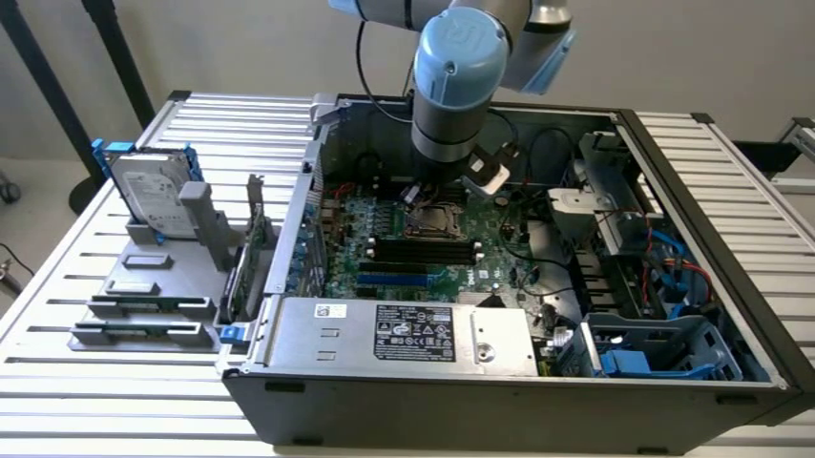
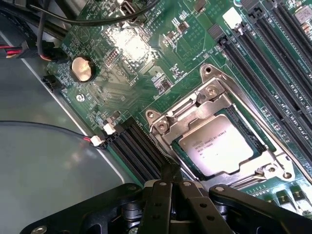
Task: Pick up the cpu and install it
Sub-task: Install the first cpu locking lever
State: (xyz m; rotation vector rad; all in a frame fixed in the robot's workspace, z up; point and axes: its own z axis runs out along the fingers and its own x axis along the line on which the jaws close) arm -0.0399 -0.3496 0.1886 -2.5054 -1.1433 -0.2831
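The claw (image 2: 170, 187), clenched and holding nothing, hovers just beside the socket (image 2: 217, 141). Just beyond its tips the cpu (image 2: 222, 145) lies flat in the socket frame. Seating looks good; any press should stay straight, gentle.

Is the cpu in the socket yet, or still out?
In. The cpu lies flat inside the socket's metal frame on the motherboard, silver top up. The shut gripper holds nothing.

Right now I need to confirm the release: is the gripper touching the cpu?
Apart. In the wrist view the shut gripper sits off the edge of the cpu, with socket frame and board visible between them.
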